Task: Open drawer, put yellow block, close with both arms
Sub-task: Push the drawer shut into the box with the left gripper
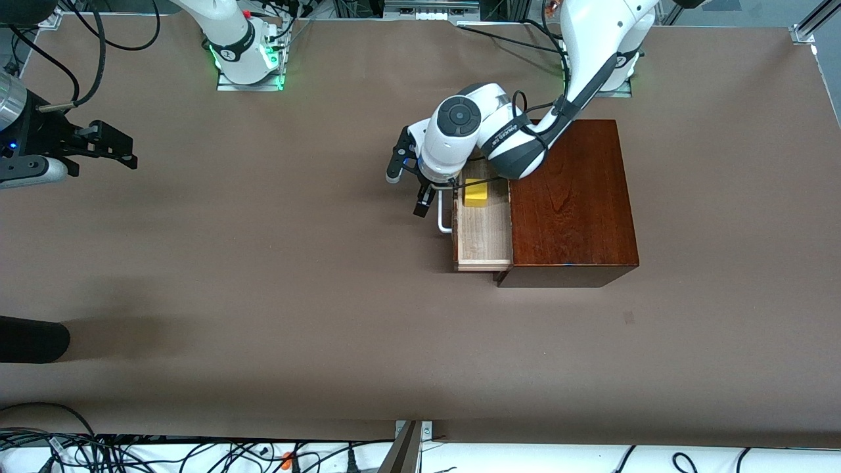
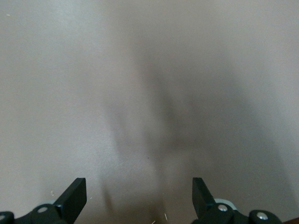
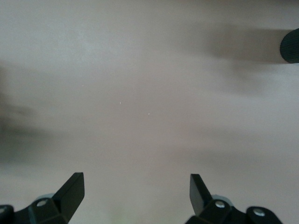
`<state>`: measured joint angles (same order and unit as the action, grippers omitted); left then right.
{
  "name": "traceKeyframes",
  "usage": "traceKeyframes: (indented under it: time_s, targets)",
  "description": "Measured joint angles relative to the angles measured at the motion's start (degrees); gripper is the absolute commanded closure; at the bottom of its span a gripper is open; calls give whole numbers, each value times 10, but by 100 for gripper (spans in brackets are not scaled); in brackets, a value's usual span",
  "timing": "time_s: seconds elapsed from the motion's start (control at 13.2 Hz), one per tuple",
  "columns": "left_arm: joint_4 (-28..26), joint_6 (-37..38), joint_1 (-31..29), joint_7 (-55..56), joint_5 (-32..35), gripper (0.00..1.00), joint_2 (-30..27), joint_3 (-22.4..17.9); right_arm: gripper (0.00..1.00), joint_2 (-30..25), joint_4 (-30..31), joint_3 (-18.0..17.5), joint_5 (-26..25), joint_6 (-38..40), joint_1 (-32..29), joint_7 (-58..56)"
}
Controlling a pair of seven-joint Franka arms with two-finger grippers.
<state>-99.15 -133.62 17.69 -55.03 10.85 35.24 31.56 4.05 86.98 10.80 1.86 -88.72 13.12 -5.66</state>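
The drawer (image 1: 485,244) stands pulled out of the dark reddish-brown box (image 1: 570,203) toward the right arm's end of the table. The yellow block (image 1: 476,192) lies in the drawer, at the end farther from the front camera. The white handle (image 1: 445,217) is on the drawer's front. My left gripper (image 1: 428,196) is open and empty, pointing down beside the handle; its wrist view shows it (image 2: 139,196) over bare table only. My right gripper (image 1: 121,148) is open and empty over the table at the right arm's end; it shows open in its wrist view (image 3: 136,191).
A black rounded object (image 1: 33,338) pokes in over the table's edge at the right arm's end, nearer the front camera; it also shows in the right wrist view (image 3: 290,45). Cables lie along the table's near edge (image 1: 197,453). The brown table (image 1: 263,276) spreads between the arms.
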Motion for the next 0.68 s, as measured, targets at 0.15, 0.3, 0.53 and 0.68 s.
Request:
traceKeyframes:
  time_s: [0.15, 0.3, 0.53, 0.68]
  targets:
    - [0, 2, 3, 0, 3, 0, 4, 0, 0, 0, 0, -2, 0, -1, -2, 0]
    - [1, 12, 3, 2, 11, 0, 4, 0, 0, 0, 0, -2, 0, -1, -3, 0]
    - [9, 32, 3, 10, 12, 0, 4, 0, 0, 0, 0, -2, 0, -6, -3, 0]
    - [12, 57, -8, 10, 22, 0, 4, 0, 0, 0, 0, -2, 0, -14, -3, 0]
